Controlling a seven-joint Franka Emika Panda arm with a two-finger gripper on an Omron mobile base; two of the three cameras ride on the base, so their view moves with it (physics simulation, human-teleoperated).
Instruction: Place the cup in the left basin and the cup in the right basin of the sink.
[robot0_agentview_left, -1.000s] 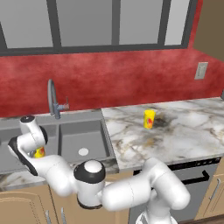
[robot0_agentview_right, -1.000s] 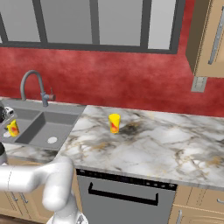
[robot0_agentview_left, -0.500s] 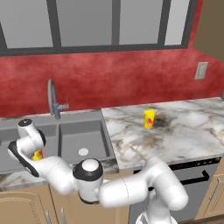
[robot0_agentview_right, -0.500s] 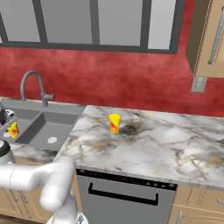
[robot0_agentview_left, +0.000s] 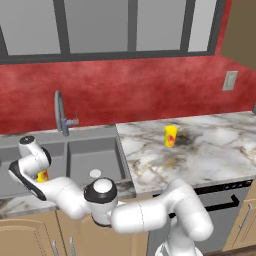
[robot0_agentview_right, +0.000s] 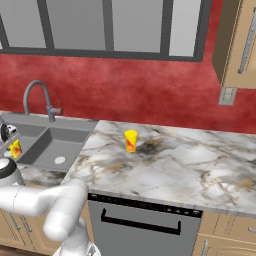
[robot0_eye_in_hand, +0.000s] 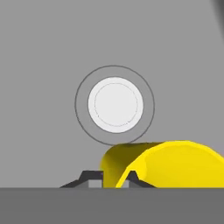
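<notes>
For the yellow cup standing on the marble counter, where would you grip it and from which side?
Grip the yellow cup with the red mark by its open rim, one finger inside and one outside, coming straight down from above. It stands upright with its mouth facing up, and nothing crowds it on the marble counter.

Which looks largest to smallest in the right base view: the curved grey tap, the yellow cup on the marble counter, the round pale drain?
1. Curved grey tap
2. Yellow cup on the marble counter
3. Round pale drain
</notes>
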